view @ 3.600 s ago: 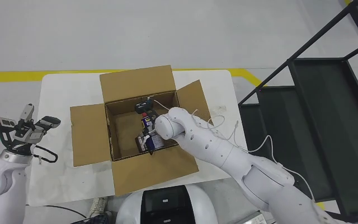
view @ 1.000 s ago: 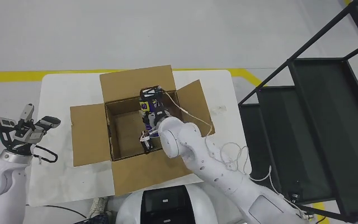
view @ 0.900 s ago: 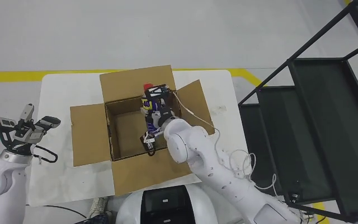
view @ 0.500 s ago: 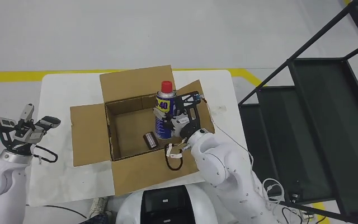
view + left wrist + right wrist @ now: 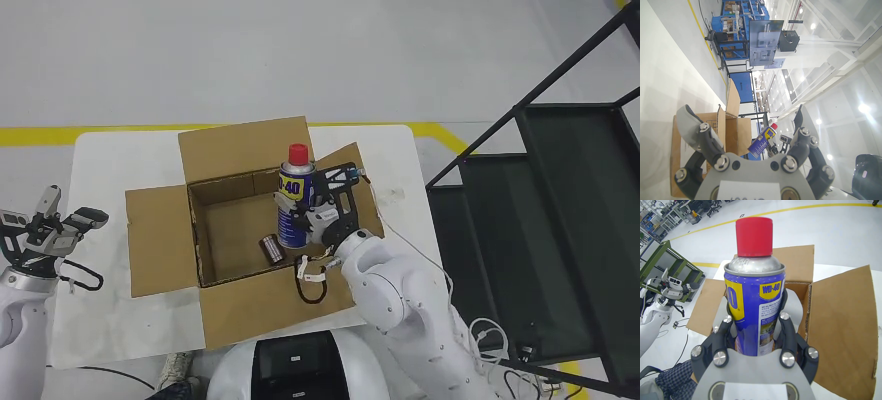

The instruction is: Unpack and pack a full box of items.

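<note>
1. Near the middle of the top view, the spray can [image 5: 293, 198] is held upright over the open cardboard box [image 5: 245, 150], red cap uppermost.
2. The right gripper [image 5: 757, 313] is clamped round the can's middle, one finger on each side.
3. Judging by looks, the can has a rigid metal wall that is smooth and glossy, so it may slip or twist. If full, it is fairly heavy. Grip the body, never the cap, which could pop off.
4. A small dark can [image 5: 268, 247] lies on the box floor.
5. At the left edge, the left gripper [image 5: 68, 212] is spread wide and empty, well apart from the box.
</note>
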